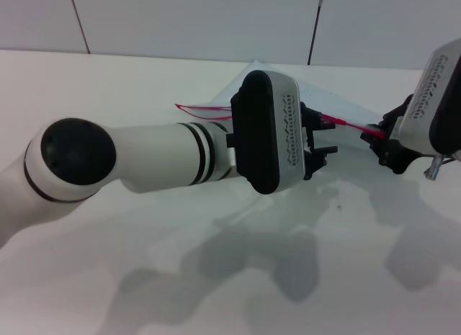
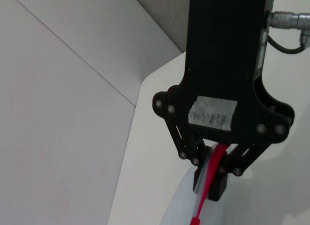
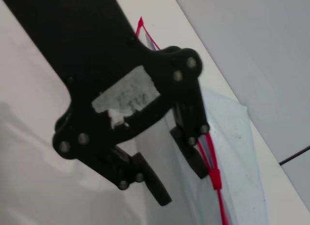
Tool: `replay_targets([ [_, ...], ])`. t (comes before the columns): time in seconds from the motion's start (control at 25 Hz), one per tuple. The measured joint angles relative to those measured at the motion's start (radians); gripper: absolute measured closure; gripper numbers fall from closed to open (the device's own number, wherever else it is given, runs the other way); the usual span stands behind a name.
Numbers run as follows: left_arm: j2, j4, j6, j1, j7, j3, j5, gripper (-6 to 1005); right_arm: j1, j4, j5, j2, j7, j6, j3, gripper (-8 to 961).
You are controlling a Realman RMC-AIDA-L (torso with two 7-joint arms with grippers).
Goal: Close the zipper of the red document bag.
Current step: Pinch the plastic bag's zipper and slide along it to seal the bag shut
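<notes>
The red document bag (image 1: 317,90) is a pale translucent sheet behind both grippers. Its zipper (image 1: 346,123) runs as a thin red line from an open V at the left to the right gripper. My left gripper (image 1: 319,142) is open beside the zipper, near its middle. In the right wrist view, one of the left gripper's fingers (image 3: 193,157) rests against the red strip (image 3: 209,152), just past the red slider (image 3: 214,179). My right gripper (image 1: 380,137) is shut on the zipper's right end, and the left wrist view shows that gripper (image 2: 210,186) pinching the strip (image 2: 203,201).
The white table (image 1: 144,277) carries only the arms' shadows. A panelled wall (image 1: 202,18) stands close behind its back edge. My left forearm (image 1: 158,155) lies across the middle of the head view and hides part of the bag.
</notes>
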Motion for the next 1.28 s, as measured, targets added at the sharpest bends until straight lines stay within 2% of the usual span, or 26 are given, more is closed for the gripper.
replay_targets([
  [0.6, 0.000, 0.054, 0.000, 0.057, -0.010, -0.005, -0.001, 673, 0.000, 0.002, -0.004, 0.000, 0.001, 0.000, 0.003, 905],
  [1.16, -0.002, 0.055, 0.059, 0.050, -0.003, 0.000, 0.000, 579, 0.004, -0.004, -0.003, 0.000, 0.001, 0.000, 0.001, 904],
  [1.28, -0.002, 0.057, 0.061, 0.047, -0.001, 0.004, 0.000, 491, 0.004, -0.006, -0.002, 0.000, 0.001, 0.000, -0.002, 904],
])
